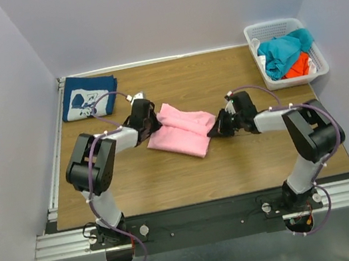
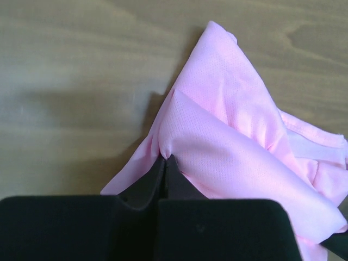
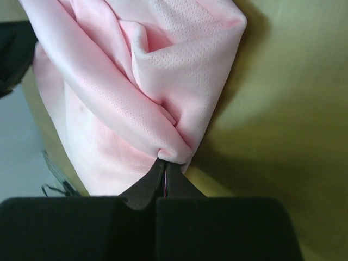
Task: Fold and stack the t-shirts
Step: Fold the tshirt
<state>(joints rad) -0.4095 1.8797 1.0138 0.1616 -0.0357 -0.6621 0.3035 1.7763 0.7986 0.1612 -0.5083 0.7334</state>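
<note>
The left claw [image 2: 165, 159] is closed fully on a fold of the pink t-shirt [image 2: 228, 136]; its two black fingers meet with only thin cloth between them. The right claw [image 3: 165, 162] is closed in the same way and pinches a bunched corner of the same shirt. The top view shows that both claws hold opposite ends of the shirt in the middle of the bench [image 1: 169, 178], the left one at the shirt's left edge and the right one at its right edge. The shirt is partly folded, and its long axis runs across the bench from left to right, with the right end a little nearer to the arm bases. Only the wrist views show the fine mesh of the cloth and the pinch itself. Only the top view shows the navy t-shirt [image 1: 89, 95], which lies folded in the far left corner with its white print up, and the white basket [image 1: 277, 23] in the far right corner, which holds teal and orange cloth.
</note>
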